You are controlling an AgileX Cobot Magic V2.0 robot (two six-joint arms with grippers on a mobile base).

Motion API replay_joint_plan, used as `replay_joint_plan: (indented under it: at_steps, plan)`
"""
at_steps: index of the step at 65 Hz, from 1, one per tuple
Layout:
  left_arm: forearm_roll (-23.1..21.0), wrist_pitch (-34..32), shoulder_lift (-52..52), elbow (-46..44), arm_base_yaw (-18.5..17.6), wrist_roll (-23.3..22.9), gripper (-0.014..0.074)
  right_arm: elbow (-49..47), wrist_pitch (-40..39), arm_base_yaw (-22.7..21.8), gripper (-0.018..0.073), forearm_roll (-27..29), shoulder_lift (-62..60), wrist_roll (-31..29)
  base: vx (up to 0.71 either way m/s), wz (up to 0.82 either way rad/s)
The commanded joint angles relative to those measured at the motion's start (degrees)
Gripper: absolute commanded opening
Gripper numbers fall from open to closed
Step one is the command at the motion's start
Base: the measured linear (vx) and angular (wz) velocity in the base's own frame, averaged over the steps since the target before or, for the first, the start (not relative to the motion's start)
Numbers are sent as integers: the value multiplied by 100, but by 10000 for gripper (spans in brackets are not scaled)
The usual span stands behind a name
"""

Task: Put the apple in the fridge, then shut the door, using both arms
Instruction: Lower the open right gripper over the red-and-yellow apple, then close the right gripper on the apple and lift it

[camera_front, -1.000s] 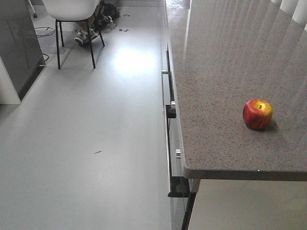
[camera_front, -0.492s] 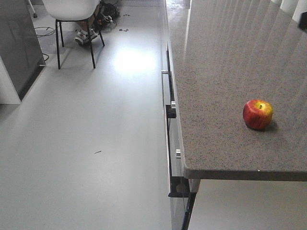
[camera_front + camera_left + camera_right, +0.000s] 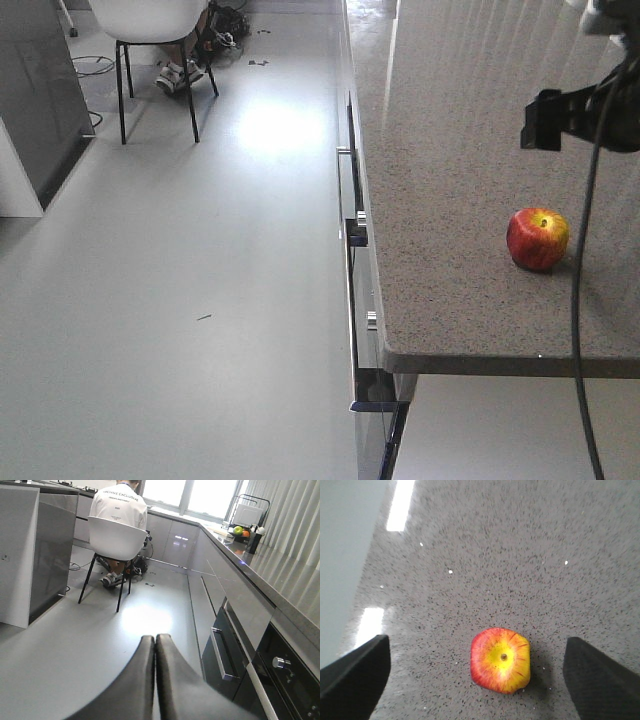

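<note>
Pick-up step: apple [image 3: 537,239] ungrasped, stem up on desk [image 3: 450,200]. Right jaws spread wide above apple, one finger on each side, no contact. Left jaws pressed together, empty, well apart from apple. Next, I'd judge: lower right jaws, centre on apple, close gently

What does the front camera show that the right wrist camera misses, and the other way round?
Only the front view shows a chair and the black arm above the counter. Only the right wrist view shows two fingers spread wide either side of the apple. Both show the apple resting on the speckled counter.
</note>
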Motion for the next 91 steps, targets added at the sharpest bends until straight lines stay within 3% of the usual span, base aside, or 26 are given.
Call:
replay_joint_plan:
  at_steps: [1, 13, 73, 91]
  plan:
    - [-14, -389, 76, -97, -4, -59, -6, -237, -365, -5, 656, -183, 60, 58, 0, 0]
    - [-14, -389, 76, -97, -4, -59, -6, -237, -339, -5, 652, -606, 486, 294, 0, 0]
    - [-14, -389, 76, -97, -4, -59, -6, -226, -363, -5, 627, -611, 1728, 301, 0, 0]
    - [-14, -389, 76, -97, -4, -59, -6, -226, -216, -5, 488, -606, 1763, 327, 0, 0]
